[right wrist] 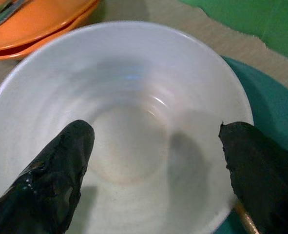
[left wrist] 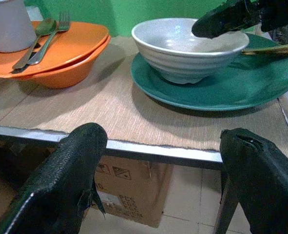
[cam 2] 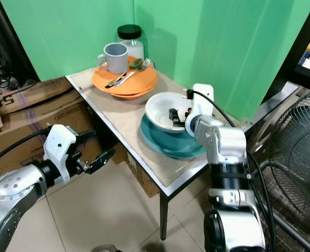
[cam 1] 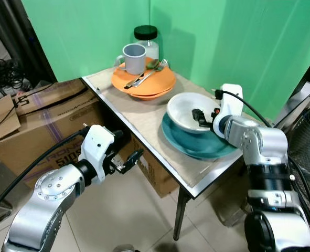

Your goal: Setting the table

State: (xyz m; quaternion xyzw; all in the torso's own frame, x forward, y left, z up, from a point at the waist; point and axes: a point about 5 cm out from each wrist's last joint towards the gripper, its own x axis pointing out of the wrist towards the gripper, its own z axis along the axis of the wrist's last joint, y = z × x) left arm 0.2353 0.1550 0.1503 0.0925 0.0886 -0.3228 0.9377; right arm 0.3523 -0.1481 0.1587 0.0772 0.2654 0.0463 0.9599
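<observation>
We held our right gripper (right wrist: 153, 170) spread just above the white bowl (cam 1: 189, 107) on the teal plate (cam 1: 196, 144), probably to lift it clear, while our left gripper (left wrist: 161, 180) waited spread beyond the table edge (left wrist: 134, 148).

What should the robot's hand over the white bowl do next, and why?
Probably lower the right gripper a little toward one side of the white bowl and close on its rim. Its fingers are open above the empty bowl, which sits on the teal plate, gripping nothing.

I'm in a makeshift recording corner, not a lived-in dining room: green backdrop (cam 1: 92, 31) behind a small table (cam 1: 139, 123), cardboard boxes (cam 1: 44, 126), loose cables (cam 1: 2, 71), a floor fan (cam 2: 296, 157).
</observation>
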